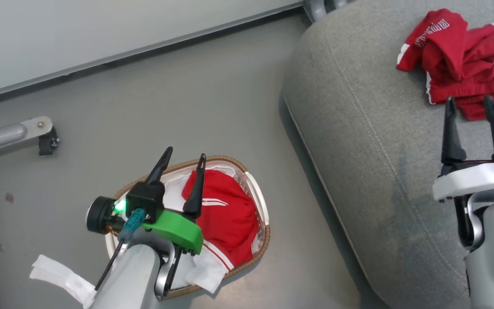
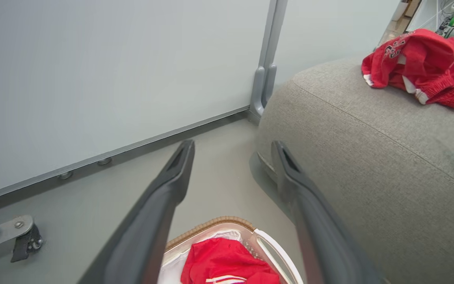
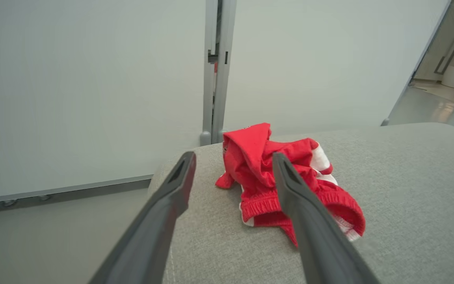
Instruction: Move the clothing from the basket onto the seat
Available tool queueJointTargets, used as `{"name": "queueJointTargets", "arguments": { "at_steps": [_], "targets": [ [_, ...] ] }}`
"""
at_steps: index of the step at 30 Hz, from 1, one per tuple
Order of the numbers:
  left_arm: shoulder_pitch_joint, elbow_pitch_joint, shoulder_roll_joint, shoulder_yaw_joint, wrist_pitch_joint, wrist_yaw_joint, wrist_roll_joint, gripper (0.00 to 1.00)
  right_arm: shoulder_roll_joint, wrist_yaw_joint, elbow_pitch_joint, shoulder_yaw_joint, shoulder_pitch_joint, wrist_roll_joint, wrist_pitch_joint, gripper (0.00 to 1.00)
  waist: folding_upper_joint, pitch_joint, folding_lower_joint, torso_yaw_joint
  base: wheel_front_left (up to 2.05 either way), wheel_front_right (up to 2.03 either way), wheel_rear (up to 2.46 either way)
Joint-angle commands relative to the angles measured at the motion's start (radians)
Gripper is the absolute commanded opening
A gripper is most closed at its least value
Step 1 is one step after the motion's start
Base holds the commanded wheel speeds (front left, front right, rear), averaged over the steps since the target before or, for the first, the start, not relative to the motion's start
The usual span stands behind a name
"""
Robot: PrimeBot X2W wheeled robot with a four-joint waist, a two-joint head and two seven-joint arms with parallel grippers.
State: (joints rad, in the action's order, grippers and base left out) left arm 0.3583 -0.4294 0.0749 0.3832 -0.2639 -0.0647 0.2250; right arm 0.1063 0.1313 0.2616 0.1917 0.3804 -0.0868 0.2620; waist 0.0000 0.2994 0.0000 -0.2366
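Note:
A crumpled red garment (image 1: 461, 60) with white trim lies on the grey seat (image 1: 367, 141) at the upper right. My right gripper (image 1: 470, 105) stands open just in front of it, nothing between its fingers; from the right wrist the garment (image 3: 266, 177) lies beyond the open fingertips. A second red garment (image 1: 225, 214) with white stripes rests in the white basket (image 1: 262, 201) on the floor, over a white liner. My left gripper (image 1: 185, 156) hovers open above the basket, holding nothing. The left wrist view shows the basket (image 2: 266, 246), its red garment (image 2: 227, 264) and the seat (image 2: 369, 157).
A pale wall panel with a grey base strip (image 1: 144, 49) runs along the back. A metal leg with a caster (image 1: 45, 139) sits on the floor at left. A white cloth strip (image 1: 58, 274) lies beside the basket. Bare grey floor separates basket and seat.

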Motion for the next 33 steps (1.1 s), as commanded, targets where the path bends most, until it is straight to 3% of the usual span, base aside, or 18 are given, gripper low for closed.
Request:
{"name": "queueJointTargets", "arguments": {
  "at_steps": [1, 9, 17, 33],
  "targets": [
    [-0.03, -0.006, 0.002, -0.019, -0.001, 0.01, -0.015, 1.0, -0.004, -0.001, -0.003, -0.013, -0.023, -0.007, 0.005, 1.0, 0.0, -0.065, 0.0, 0.069, 0.0, 0.0, 0.0],
    [-0.117, -0.014, 0.008, -0.149, -0.001, 0.044, -0.033, 1.0, -0.036, -0.001, 0.027, -0.087, -0.077, -0.02, 0.005, 1.0, 0.0, -0.132, 0.0, 0.148, 0.0, 0.0, 0.0],
    [-0.203, -0.003, 0.001, -0.251, -0.001, 0.049, -0.066, 1.0, -0.049, -0.001, 0.066, -0.125, -0.131, -0.009, 0.004, 1.0, 0.0, -0.193, 0.0, 0.205, 0.0, 0.0, 0.0],
    [-0.341, 0.019, -0.021, -0.341, -0.001, 0.036, -0.096, 1.0, -0.054, -0.001, 0.123, -0.173, -0.225, -0.045, 0.004, 1.0, 0.0, -0.273, 0.0, 0.227, 0.0, 0.0, 0.0]
  ]
}}
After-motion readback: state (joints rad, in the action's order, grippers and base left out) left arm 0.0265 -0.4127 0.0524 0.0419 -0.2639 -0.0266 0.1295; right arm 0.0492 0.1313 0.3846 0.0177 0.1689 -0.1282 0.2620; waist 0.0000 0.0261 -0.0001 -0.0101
